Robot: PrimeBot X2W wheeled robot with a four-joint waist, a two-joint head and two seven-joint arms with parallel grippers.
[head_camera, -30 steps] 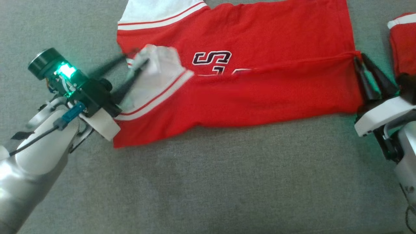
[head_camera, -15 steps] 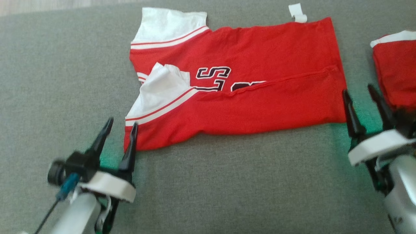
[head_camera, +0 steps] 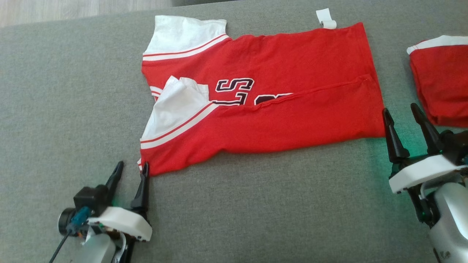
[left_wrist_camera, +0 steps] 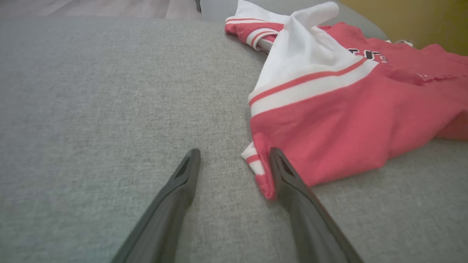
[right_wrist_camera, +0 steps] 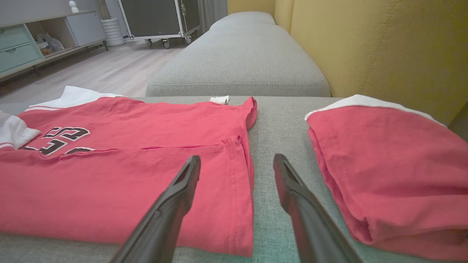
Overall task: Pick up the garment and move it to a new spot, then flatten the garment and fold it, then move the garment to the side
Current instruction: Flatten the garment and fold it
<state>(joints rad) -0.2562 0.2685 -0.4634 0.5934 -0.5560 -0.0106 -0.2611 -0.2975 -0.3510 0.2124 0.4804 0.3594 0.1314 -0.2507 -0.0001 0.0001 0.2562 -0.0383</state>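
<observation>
The garment [head_camera: 278, 84] is a red shirt with white sleeves and dark lettering, lying spread on the grey cushion with its near long side folded up over the middle. My left gripper [head_camera: 132, 167] stands open just off the shirt's near left corner [left_wrist_camera: 261, 171], its right finger touching the cloth edge. In the right wrist view the shirt [right_wrist_camera: 109, 175] lies to the left. My right gripper [head_camera: 399, 109] is open beside the shirt's hem [right_wrist_camera: 243, 175], holding nothing.
A second red garment [head_camera: 442, 80], folded, lies on the cushion at the right [right_wrist_camera: 384, 164]. A white tag [head_camera: 325, 18] sticks out at the shirt's far edge. A yellow backrest [right_wrist_camera: 384, 47] rises behind, and wooden floor with cabinets [right_wrist_camera: 22, 44] lies beyond.
Both grippers let go of the folded-over shirt edge, opened and drew back toward me. The head camera tilted, so the shirt sits lower in the picture.
</observation>
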